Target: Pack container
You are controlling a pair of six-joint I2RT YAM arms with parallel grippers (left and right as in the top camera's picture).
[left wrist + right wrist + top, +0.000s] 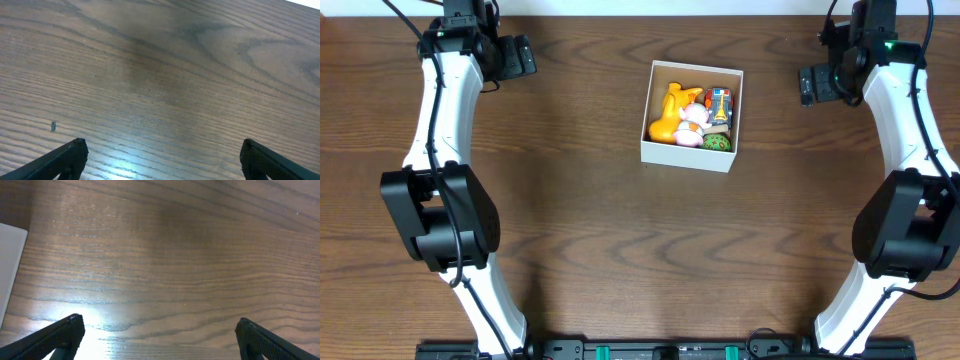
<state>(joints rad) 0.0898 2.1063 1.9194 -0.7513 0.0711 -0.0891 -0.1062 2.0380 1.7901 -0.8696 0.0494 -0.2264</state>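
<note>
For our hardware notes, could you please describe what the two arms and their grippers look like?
The left arm and right arm match: white curved links, bulky black joint housings, black cables running alongside. The left gripper and right gripper are black, with tapering matte black jaws. A green light glows on the right arm.

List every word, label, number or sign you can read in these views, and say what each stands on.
No text can be read in any view.
The red-and-blue toy in the container may carry print, but it is too small and blurred to tell.
The table shows only wood grain, no writing.
</note>
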